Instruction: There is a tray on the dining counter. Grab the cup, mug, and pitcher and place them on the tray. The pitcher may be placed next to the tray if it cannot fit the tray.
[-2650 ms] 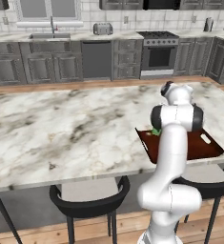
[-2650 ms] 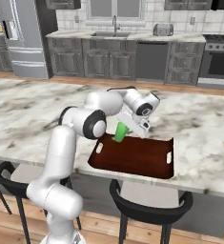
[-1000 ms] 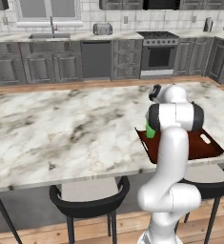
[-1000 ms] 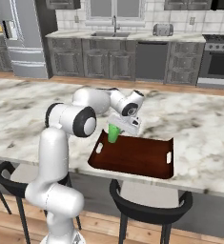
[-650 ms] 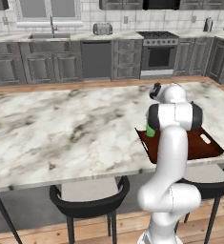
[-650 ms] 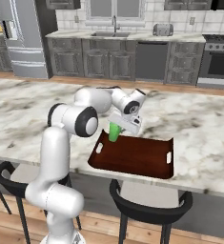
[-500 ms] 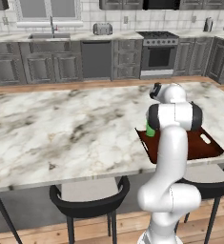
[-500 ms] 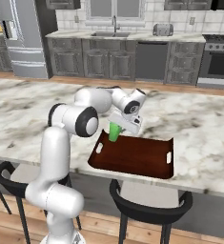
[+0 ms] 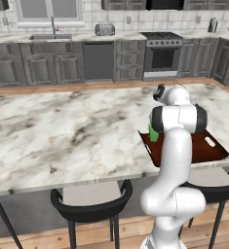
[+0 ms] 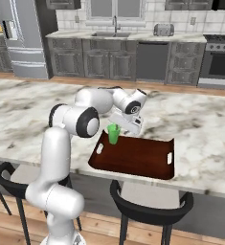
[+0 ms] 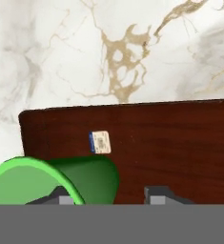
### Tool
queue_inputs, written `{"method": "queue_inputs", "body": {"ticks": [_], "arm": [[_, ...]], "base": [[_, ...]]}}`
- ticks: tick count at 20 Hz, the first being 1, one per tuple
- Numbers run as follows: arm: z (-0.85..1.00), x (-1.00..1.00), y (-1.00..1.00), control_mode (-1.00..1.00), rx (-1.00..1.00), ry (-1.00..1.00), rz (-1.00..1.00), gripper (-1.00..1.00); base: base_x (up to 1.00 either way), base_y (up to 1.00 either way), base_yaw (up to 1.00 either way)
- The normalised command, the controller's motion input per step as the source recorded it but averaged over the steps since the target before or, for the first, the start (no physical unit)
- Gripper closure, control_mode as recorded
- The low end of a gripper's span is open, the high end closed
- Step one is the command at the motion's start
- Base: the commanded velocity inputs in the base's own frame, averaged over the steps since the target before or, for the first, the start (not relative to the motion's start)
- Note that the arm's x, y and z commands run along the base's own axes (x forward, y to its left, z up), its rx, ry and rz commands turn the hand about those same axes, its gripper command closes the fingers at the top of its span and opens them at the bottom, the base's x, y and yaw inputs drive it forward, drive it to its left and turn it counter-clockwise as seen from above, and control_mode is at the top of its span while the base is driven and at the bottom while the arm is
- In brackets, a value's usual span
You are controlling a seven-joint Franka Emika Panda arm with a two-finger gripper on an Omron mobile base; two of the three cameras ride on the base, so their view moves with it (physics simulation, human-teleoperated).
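Left base view
- Tray (image 9: 211, 148): lies at the near right edge of the dining counter (image 9: 62, 131), its long side running along that edge; the arm hides much of it.
- Cup (image 9: 154, 134): stands upright on the tray's left end, half hidden behind the arm.
- Open room: the marble to the left of the tray is broad and bare.

Right base view
- Tray (image 10: 138, 155): its front rim sits close to the counter's near edge (a handle slot shows in each short end).
- Cup (image 10: 114, 134): upright in the tray's far left corner, mouth up, long axis vertical.
- Gripper (image 10: 128, 125): hangs just beside and above the cup, on its right; I cannot tell from here how far the fingers are parted.
- Open room: the tray's middle and right part are bare.

Hand view
- Cup (image 11: 61, 178): seen from above at the lower left, rim towards the camera, close to the tray's corner.
- Fingers (image 11: 156, 195): the two tips stand parted, one at the cup's rim and one well off it on the other side; the cup does not look clamped.
- Tray (image 11: 170, 143): its far rim runs straight across, with marble beyond; a small pale label (image 11: 100, 142) lies on it near the cup.
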Motion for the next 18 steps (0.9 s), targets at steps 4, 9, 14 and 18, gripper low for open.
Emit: {"method": "queue_inputs", "body": {"ticks": [4,9,14,18], "arm": [[0.0,0.0,0.0,-1.0,0.0,0.0,0.0,-1.0],[0.0,0.0,0.0,-1.0,0.0,0.0,0.0,-1.0],[0.05,-0.01,0.0,-1.0,0.0,0.0,0.01,-1.0],[0.62,-0.41,0.0,-1.0,-0.01,-0.08,0.05,-1.0]], "base": [[0.0,0.0,0.0],[0.0,0.0,0.0],[0.0,0.0,0.0],[0.0,0.0,0.0]]}}
